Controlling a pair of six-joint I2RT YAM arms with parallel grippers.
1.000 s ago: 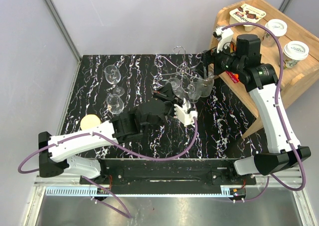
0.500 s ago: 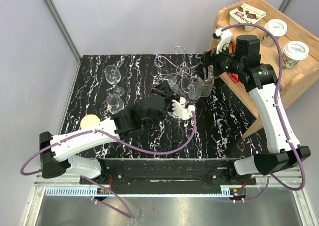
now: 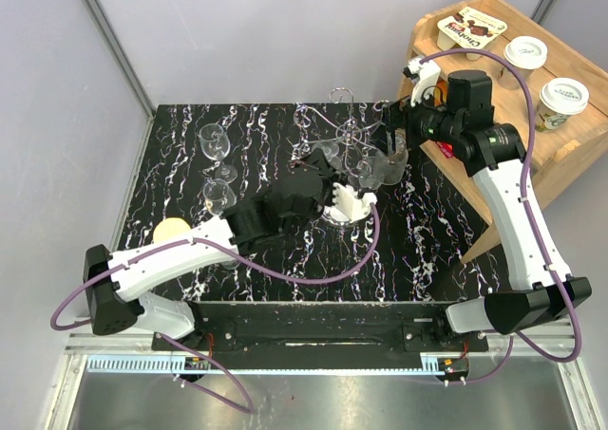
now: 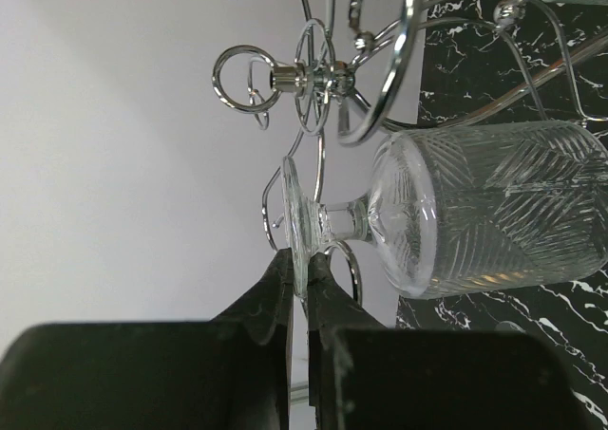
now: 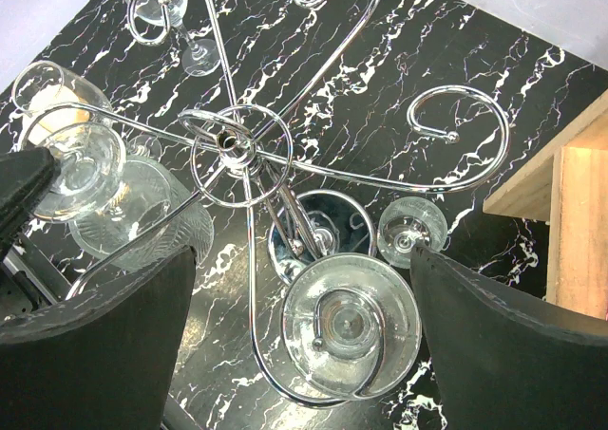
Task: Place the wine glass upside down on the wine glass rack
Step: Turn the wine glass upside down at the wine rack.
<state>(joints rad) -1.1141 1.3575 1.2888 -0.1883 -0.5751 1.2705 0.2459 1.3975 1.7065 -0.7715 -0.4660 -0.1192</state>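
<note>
The wine glass rack [image 3: 350, 126] stands at the table's middle back, its hub [image 5: 236, 155] and curled chrome arms shining. My left gripper [image 4: 302, 267] is shut on the foot disc [image 4: 297, 223] of a ribbed wine glass [image 4: 484, 207]. I hold that glass upside down beside a rack arm [image 4: 389, 88], and it also shows from above [image 3: 332, 154]. My right gripper [image 5: 304, 354] hangs open over the rack. Its fingers [image 5: 104, 345] flank a glass [image 5: 351, 327] that hangs upside down in a curl. A smaller glass foot [image 5: 411, 231] lies near it.
Two more glasses [image 3: 216, 143] [image 3: 219, 196] and a yellow disc [image 3: 173, 231] sit on the left of the black marbled table [image 3: 285, 259]. A wooden shelf [image 3: 570, 140] with paper cups [image 3: 564, 96] stands close behind the right arm. Grey walls close the back and left.
My left arm has pushed forward toward the rack, carrying the glass closer to its arms. The right gripper has stayed over the rack, still open.
</note>
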